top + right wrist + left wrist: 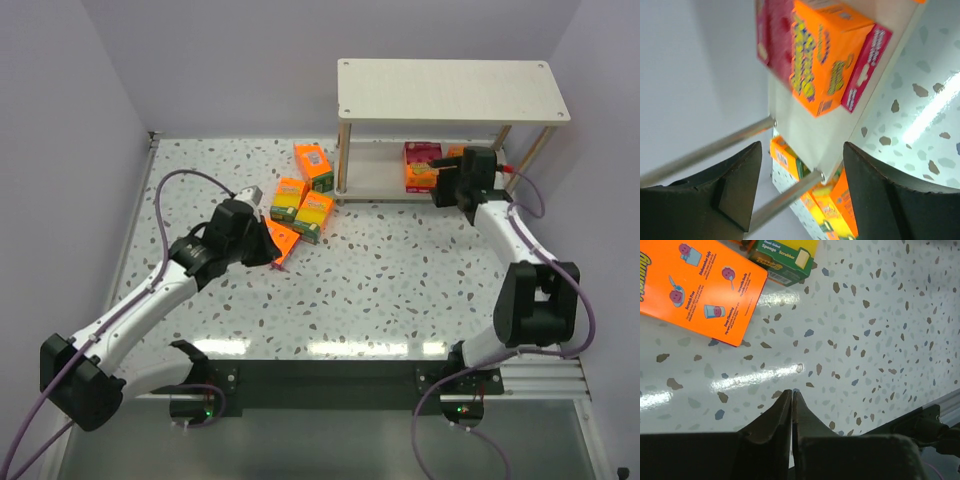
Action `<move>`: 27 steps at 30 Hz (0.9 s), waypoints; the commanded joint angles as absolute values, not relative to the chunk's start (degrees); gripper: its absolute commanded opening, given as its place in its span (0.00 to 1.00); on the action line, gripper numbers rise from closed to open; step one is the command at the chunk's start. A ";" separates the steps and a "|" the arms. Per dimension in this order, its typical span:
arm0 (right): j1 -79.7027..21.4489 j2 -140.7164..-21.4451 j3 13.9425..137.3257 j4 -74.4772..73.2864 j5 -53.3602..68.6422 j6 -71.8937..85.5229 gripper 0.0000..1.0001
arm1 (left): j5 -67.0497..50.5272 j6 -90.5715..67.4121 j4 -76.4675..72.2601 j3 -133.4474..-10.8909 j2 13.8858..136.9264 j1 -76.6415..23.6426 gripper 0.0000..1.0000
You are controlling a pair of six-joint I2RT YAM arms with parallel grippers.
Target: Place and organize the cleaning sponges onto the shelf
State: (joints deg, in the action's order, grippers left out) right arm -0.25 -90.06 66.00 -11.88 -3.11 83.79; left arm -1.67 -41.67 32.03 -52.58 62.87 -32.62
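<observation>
Speckled table (pixel 400 290) — four sponges (pixel 313 166) loose | shelf (pixel 450 90) — two packs (pixel 421 165) | left fingers (pixel 772 422) together

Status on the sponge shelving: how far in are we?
Done: what look like two sponge packs sit on the lower board of the shelf. In hand: nothing. The right end effector is open in front of that board, and the left end effector is shut and empty near a flat pack. Left: four packs on the table.
</observation>
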 commanded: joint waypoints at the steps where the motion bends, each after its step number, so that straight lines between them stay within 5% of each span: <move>1: -0.18 -83.07 64.69 -11.58 3.76 73.43 0.70 | -0.18 -37.02 30.94 -53.18 62.49 -28.67 0.13; 4: -0.70 -78.32 61.88 -16.51 10.88 64.65 0.70 | -0.44 -33.58 29.19 -51.60 64.42 -23.22 0.32; 16: -8.52 -64.26 51.95 -35.24 17.58 42.54 0.70 | -6.40 -25.49 13.64 -52.82 82.87 -1.77 0.78; 27: -9.05 -59.33 47.46 -38.06 19.42 40.17 0.70 | -29.14 -21.97 -3.33 -48.70 95.01 4.65 0.76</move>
